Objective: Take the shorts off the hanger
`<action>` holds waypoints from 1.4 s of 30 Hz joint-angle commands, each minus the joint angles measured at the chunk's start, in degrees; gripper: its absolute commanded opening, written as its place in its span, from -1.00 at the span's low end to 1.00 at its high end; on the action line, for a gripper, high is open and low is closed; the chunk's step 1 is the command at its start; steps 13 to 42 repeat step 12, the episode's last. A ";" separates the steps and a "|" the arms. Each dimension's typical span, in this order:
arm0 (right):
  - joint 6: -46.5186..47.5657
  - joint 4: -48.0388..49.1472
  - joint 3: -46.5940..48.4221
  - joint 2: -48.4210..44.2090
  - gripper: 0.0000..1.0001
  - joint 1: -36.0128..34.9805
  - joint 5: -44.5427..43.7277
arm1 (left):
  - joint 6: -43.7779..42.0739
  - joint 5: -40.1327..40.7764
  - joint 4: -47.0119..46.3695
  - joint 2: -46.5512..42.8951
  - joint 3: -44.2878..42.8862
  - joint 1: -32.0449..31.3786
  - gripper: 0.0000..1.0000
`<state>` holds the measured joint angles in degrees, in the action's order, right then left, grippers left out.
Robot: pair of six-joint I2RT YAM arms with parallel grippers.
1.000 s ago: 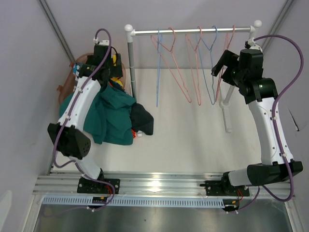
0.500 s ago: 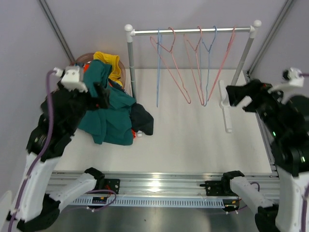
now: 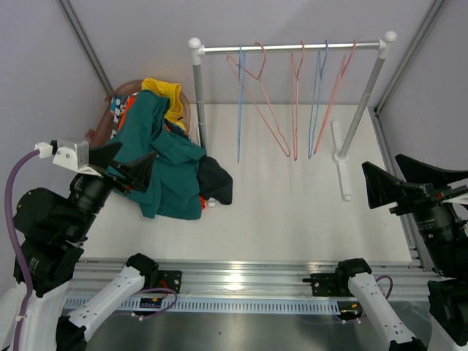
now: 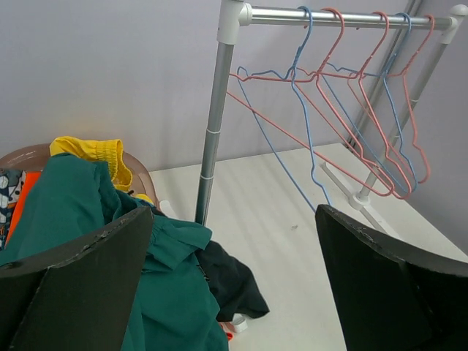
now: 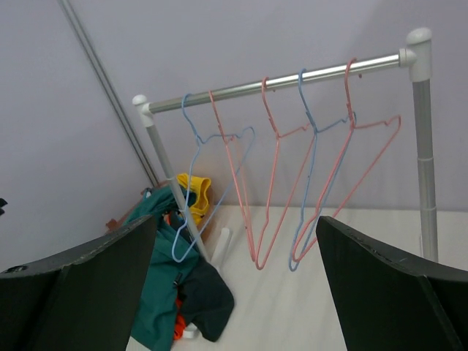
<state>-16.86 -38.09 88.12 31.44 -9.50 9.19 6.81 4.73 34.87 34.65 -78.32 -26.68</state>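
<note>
Left gripper (image 3: 124,162) released, empty; right gripper (image 3: 404,179) same. Teal shorts (image 3: 168,175), yellow shorts (image 3: 169,93), dark shorts (image 3: 216,180) heaped far-left corner. Five hangers (image 3: 257,102) on rail (image 3: 219,49).

Soft, matt, creased cloth in the teal green shorts (image 3: 164,183) just ahead of the left tool (image 4: 234,212); same dull cloth in the yellow shorts (image 4: 88,150) and dark navy shorts (image 3: 217,180). Smooth matt black plastic on its fingers (image 4: 73,292). Satin-bright metal on the rack rail (image 3: 292,47), smooth white plastic at its corner joints (image 3: 194,44). Thin glossy coated wire for the hangers (image 3: 295,110). Matt white desk (image 3: 292,205); translucent brown plastic basket (image 4: 18,157).
</note>
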 commanded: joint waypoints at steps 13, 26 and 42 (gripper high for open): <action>1.48 1.18 -2.07 1.52 0.99 0.18 1.79 | -2.50 1.15 -1.91 0.24 0.98 -0.04 0.98; 1.48 1.18 -2.07 1.52 0.99 0.18 1.79 | -2.50 1.15 -1.91 0.24 0.98 -0.04 0.98; 1.48 1.18 -2.07 1.52 0.99 0.18 1.79 | -2.50 1.15 -1.91 0.24 0.98 -0.04 0.98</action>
